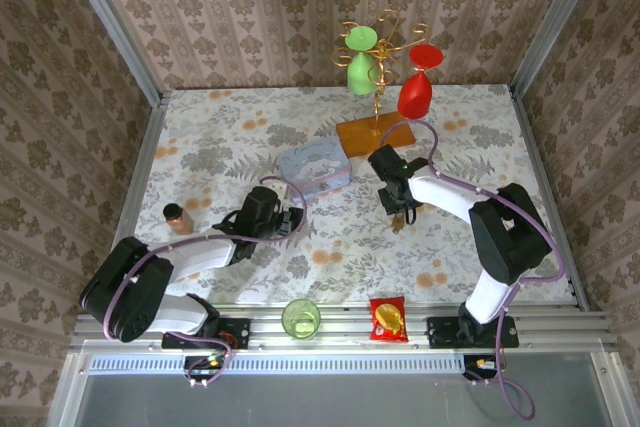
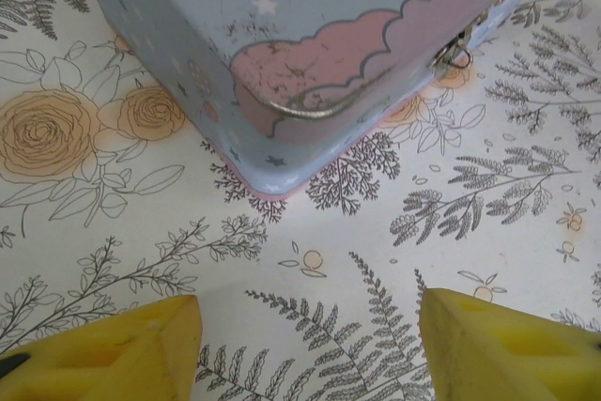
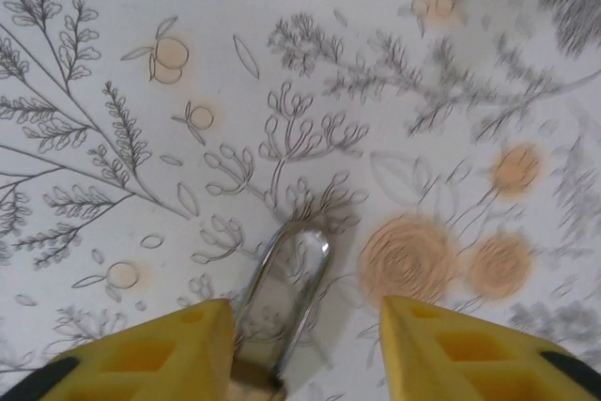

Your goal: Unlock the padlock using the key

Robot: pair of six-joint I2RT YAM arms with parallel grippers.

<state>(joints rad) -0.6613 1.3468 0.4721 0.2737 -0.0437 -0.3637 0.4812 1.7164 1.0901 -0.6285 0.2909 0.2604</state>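
The padlock (image 3: 282, 307) lies on the flowered cloth, its thin pale shackle pointing away from my right wrist and its brass body just showing at the frame's bottom edge. My right gripper (image 3: 302, 326) is open around it, and the shackle sits close against the left finger (image 3: 160, 354). From above, the right gripper (image 1: 399, 209) hangs over the padlock (image 1: 399, 220) at mid-table. My left gripper (image 2: 310, 326) is open with nothing between its fingers, just short of a corner of the pale blue tin (image 2: 310, 35). I cannot pick out the key.
The pale blue tin (image 1: 313, 169) sits between the two grippers, its latch (image 2: 455, 49) facing the near side. A wire stand with green and red cups (image 1: 375, 132) is behind. A small brown bottle (image 1: 178, 218) is at left. A green cup (image 1: 300, 319) and an orange-red packet (image 1: 388, 319) sit on the near rail.
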